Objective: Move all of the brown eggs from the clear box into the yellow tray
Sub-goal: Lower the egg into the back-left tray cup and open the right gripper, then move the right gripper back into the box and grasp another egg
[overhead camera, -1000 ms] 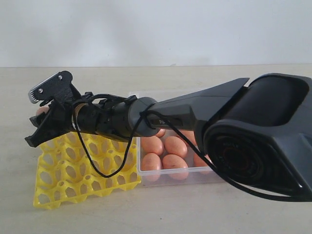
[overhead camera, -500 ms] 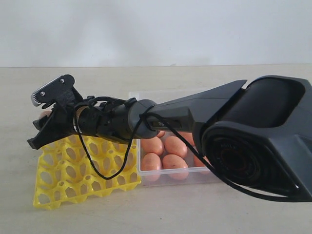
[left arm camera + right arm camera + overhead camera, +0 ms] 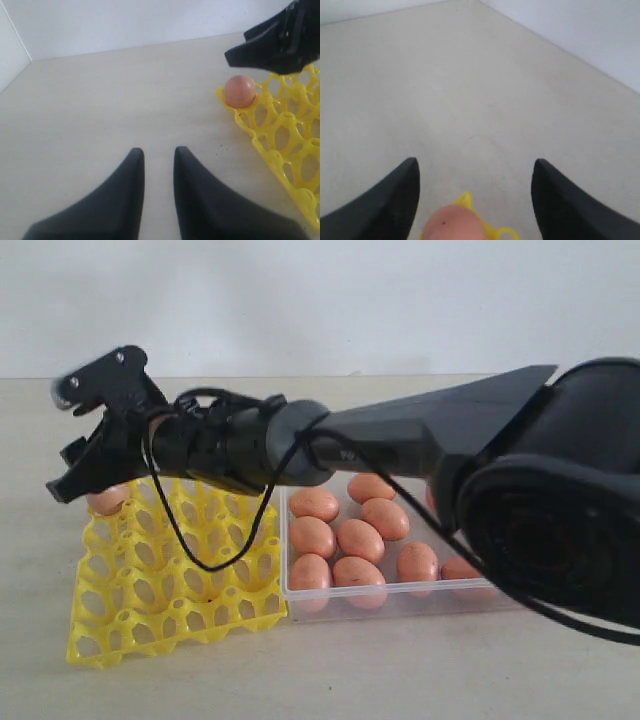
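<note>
Here the right claw [image 3: 72, 440] hangs released, jaws spread wide, above one egg [image 3: 108, 500] seated in the tray's [image 3: 170, 585] far left corner cup, touching nothing. Other eggs [image 3: 357, 538] lie in the box [image 3: 400, 602]. The left claw [image 3: 159, 172] is nearly closed, empty, over bare table [image 3: 125, 95].

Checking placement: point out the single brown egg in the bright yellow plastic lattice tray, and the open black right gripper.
brown egg [image 3: 240, 91], left wrist view, its top.
right gripper [image 3: 75, 435], exterior view, between fingertips.
</note>
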Available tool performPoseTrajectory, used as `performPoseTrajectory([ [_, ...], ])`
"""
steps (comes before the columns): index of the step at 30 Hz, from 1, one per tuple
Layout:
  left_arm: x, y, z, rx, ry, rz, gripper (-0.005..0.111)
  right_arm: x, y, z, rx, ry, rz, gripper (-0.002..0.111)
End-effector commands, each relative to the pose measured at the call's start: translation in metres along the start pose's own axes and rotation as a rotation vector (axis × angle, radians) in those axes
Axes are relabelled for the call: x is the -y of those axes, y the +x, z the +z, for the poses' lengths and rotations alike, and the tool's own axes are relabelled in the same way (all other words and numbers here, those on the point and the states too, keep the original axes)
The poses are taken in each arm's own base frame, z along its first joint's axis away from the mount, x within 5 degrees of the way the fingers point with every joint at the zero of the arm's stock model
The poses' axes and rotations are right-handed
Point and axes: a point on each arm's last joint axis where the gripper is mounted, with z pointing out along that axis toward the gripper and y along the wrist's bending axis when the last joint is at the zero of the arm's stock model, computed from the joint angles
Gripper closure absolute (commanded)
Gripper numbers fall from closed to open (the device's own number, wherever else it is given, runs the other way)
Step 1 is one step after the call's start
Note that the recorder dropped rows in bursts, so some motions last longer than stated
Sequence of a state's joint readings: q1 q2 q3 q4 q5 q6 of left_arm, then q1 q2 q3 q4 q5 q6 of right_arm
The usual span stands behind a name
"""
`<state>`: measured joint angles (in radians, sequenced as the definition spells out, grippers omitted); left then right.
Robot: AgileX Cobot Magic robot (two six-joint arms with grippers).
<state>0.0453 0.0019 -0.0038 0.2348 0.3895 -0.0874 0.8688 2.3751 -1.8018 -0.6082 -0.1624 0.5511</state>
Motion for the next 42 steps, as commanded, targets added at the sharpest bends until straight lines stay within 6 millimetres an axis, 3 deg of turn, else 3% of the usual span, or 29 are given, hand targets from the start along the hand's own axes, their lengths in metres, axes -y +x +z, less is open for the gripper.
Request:
performPoseTrajectory([
  [1, 0.0, 0.0, 0.0, 0.005, 0.0, -0.004, 0.085, 0.015, -0.05, -0.043, -0.139, 0.191, -0.002, 0.056],
  [4, 0.0, 0.0, 0.0, 0.005, 0.0, -0.004, 0.085, 0.028, -0.067, -0.081, -0.352, 0.373, -0.005, 0.086],
  [6, 0.0, 0.0, 0.0, 0.005, 0.0, -0.004, 0.085, 0.036, -0.065, -0.106, -0.553, 0.482, -0.027, 0.109],
  [10, 0.0, 0.0, 0.0, 0.005, 0.0, -0.004, 0.085, 0.031, -0.048, -0.141, -0.994, 0.443, -0.092, 0.108],
  [14, 0.0, 0.0, 0.0, 0.005, 0.0, -0.004, 0.085, 0.011, -0.042, -0.141, -1.044, 0.161, -0.102, 0.108],
  [17, 0.0, 0.0, 0.0, 0.005, 0.0, -0.004, 0.085, 0.013, -0.044, -0.143, -1.032, 0.194, -0.048, 0.108],
  [20, 0.0, 0.0, 0.0, 0.005, 0.0, -0.004, 0.085, 0.035, -0.042, -0.146, -1.019, 0.318, 0.135, 0.103],
  [23, 0.0, 0.0, 0.0, 0.005, 0.0, -0.004, 0.085, 0.074, -0.027, -0.155, -1.044, 0.367, 0.334, 0.087],
  [26, 0.0, 0.0, 0.0, 0.005, 0.0, -0.004, 0.085, 0.101, -0.011, -0.165, -1.059, 0.268, 0.6, 0.065],
  [29, 0.0, 0.0, 0.0, 0.005, 0.0, -0.004, 0.085, 0.12, -0.001, -0.173, -1.042, 0.194, 0.765, 0.052],
  [32, 0.0, 0.0, 0.0, 0.005, 0.0, -0.004, 0.085, 0.132, 0.006, -0.179, -1.057, 0.235, 0.782, 0.052],
  [42, 0.0, 0.0, 0.0, 0.005, 0.0, -0.004, 0.085, 0.138, 0.034, -0.186, -1.171, 0.352, 0.707, 0.052],
])
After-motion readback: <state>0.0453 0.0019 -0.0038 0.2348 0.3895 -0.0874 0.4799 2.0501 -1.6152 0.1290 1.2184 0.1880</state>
